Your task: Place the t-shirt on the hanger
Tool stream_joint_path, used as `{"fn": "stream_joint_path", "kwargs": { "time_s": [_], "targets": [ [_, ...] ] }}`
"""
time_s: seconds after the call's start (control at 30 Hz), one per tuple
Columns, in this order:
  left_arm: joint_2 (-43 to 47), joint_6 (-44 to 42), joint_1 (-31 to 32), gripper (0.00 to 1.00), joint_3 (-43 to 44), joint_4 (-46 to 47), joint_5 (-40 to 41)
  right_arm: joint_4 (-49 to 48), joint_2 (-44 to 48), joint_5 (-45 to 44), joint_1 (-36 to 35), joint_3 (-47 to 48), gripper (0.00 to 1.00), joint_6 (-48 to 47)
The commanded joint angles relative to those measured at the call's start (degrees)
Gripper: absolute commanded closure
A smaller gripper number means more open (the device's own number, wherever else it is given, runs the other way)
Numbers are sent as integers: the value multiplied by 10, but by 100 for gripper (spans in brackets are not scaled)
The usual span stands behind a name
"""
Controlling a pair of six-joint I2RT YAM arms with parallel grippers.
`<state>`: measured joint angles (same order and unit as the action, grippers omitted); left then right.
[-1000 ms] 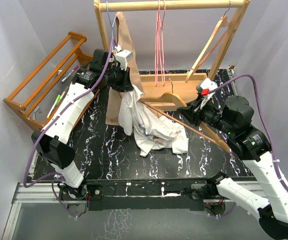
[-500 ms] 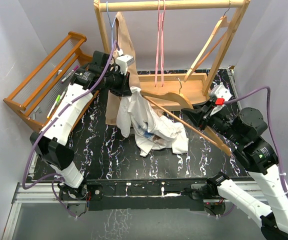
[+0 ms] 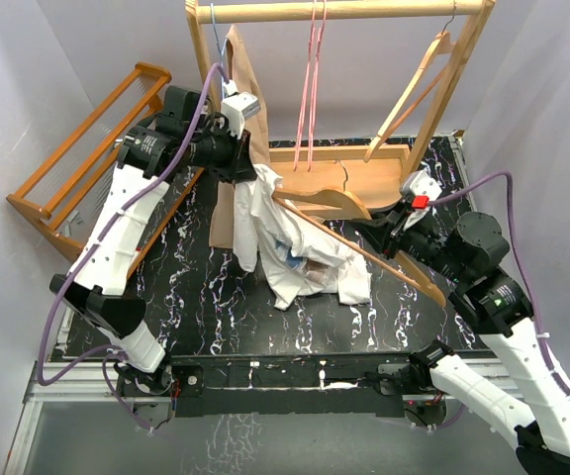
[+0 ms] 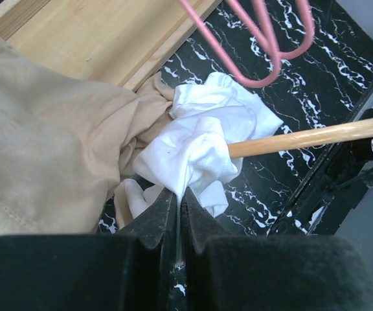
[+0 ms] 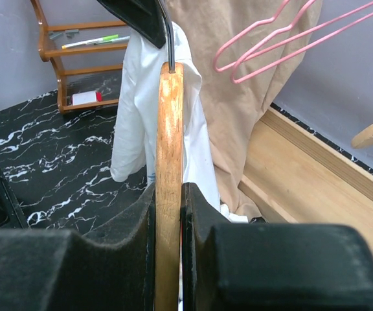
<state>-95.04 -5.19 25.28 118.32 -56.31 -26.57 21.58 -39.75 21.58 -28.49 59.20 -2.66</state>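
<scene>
The white t-shirt point(image 3: 287, 242) hangs bunched from my left gripper point(image 3: 256, 170), which is shut on a pinch of its fabric point(image 4: 193, 146) over the black marble table. My right gripper point(image 3: 386, 230) is shut on the curved upper arm of a light-wood hanger point(image 3: 336, 198). In the right wrist view that arm point(image 5: 169, 123) runs straight away from the gripper point(image 5: 167, 194), and its far end lies against the t-shirt point(image 5: 135, 103) just under the left fingers. The wooden hanger point(image 4: 309, 136) enters the cloth from the right. A thin pink hanger point(image 3: 311, 99) hangs on the rail, untouched.
A beige garment point(image 3: 245, 74) hangs from the wooden rail point(image 3: 344, 10) right behind the t-shirt. Another wooden hanger point(image 3: 414, 94) hangs at the rail's right. The rack's wooden base point(image 3: 384, 163) lies behind, and an orange slatted shelf point(image 3: 87, 148) with pens stands at the left.
My left gripper has lifted the t-shirt higher and farther back. The right arm moved only a little, keeping the wooden hanger's end against the cloth.
</scene>
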Motion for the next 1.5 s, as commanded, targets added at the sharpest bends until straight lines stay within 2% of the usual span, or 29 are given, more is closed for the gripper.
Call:
{"fn": "stream_joint_path", "kwargs": {
  "time_s": [0.0,0.17,0.3,0.53,0.8,1.1,1.47],
  "targets": [
    [10,-14,6,100,38,-50,-39,-83,14,8,-1,-3,92,9],
    [12,-43,15,100,35,-75,-45,-101,21,30,-1,-8,92,11],
    [16,-83,18,100,31,-88,-20,-103,18,71,0,2,92,11],
    [69,-139,18,100,-46,-46,24,-74,-23,137,-1,22,92,-5],
    [99,-177,18,100,-64,-50,3,-74,-53,145,0,20,92,-29],
    [130,-220,18,100,-78,-80,13,-124,-100,205,0,19,92,-22],
    [200,-196,17,100,-174,-28,45,-241,-181,258,1,15,92,59]
  ]
}}
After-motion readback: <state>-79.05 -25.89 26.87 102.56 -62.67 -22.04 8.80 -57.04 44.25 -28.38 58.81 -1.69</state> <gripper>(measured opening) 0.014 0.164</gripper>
